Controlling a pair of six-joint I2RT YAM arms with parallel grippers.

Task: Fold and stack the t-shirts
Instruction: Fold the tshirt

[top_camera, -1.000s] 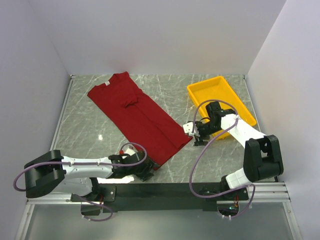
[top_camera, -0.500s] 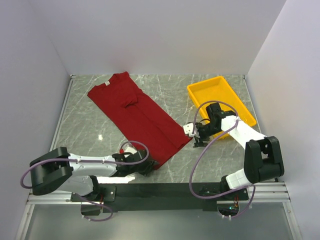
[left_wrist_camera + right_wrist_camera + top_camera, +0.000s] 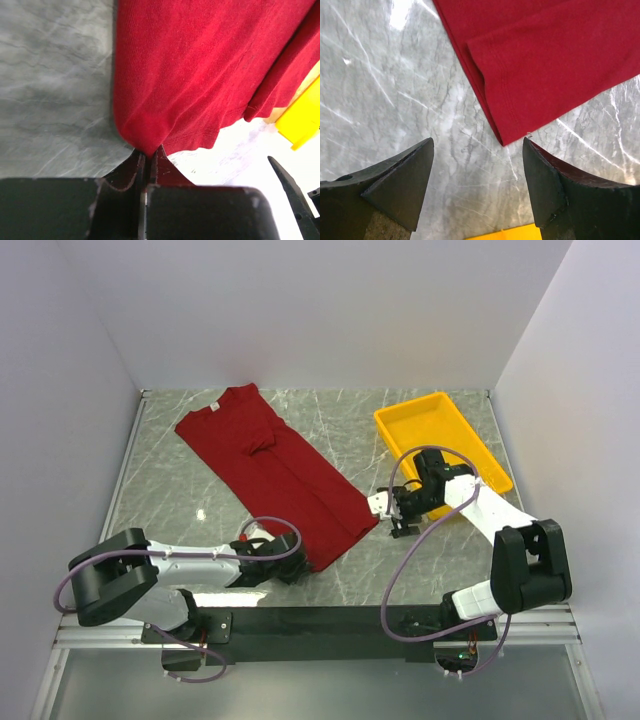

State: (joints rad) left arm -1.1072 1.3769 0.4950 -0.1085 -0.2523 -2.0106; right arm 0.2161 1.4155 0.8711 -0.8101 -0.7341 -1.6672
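A dark red t-shirt (image 3: 270, 475) lies folded lengthwise on the marble table, running from far left to near centre. My left gripper (image 3: 298, 565) is shut on the shirt's near hem corner; in the left wrist view the red cloth (image 3: 200, 75) is pinched between the closed fingers (image 3: 131, 167). My right gripper (image 3: 385, 512) stands open just right of the shirt's other hem corner. In the right wrist view that corner (image 3: 507, 136) lies on the table slightly ahead of the wide-apart fingertips (image 3: 422, 155), untouched.
A yellow tray (image 3: 480, 455) sits at the right, just behind my right arm. The marble table (image 3: 170, 500) ends at white walls on three sides and a black rail at the near edge.
My left gripper edged slightly towards the far side at the shirt's near corner and shut on the cloth. My right gripper edged slightly towards the near side, still open.
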